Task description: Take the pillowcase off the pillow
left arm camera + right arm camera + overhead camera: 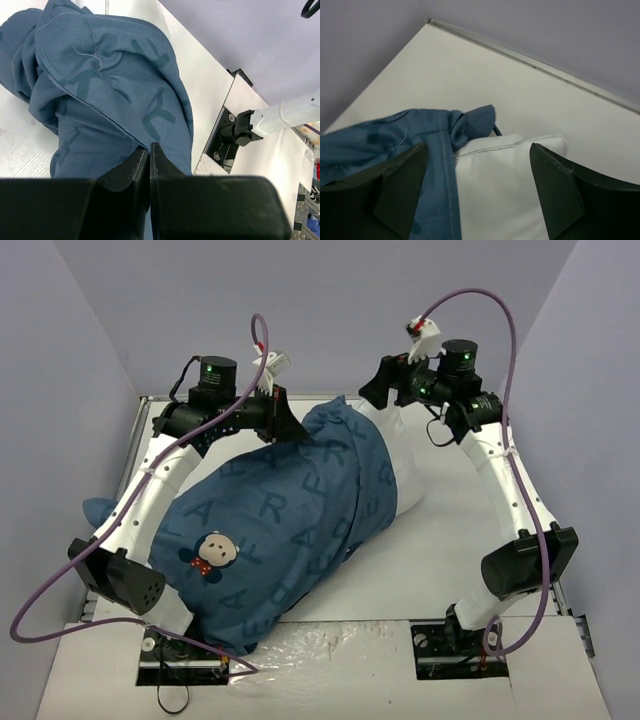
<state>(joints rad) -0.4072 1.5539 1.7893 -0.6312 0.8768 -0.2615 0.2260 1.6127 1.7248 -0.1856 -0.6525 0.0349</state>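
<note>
Over on the left, the left arm's black two-finger gripper is clamped tight, its jaws pressed together on a fold of the large soft slate-blue pillowcase printed with darker blue letters. From its wrist camera the stitched hem of that cloth runs right down into the tips of the left gripper, and the rest of the pillowcase bunches up ahead of the fingers and off to one side. The cover lies as a plump mound across the flat white table, with a cartoon mouse face wearing a red bow on the part lying back towards that arm's base. Past the cloth's open end, the big plain white pillow pokes out bare, just below the right arm's black gripper. That one stands released, jaws wide apart. In its own view, the right gripper straddles the corner of the pillow, which sits between the two fingers. The blue hem lies against the inner side of one finger, and bare table stretches beyond the tips
</note>
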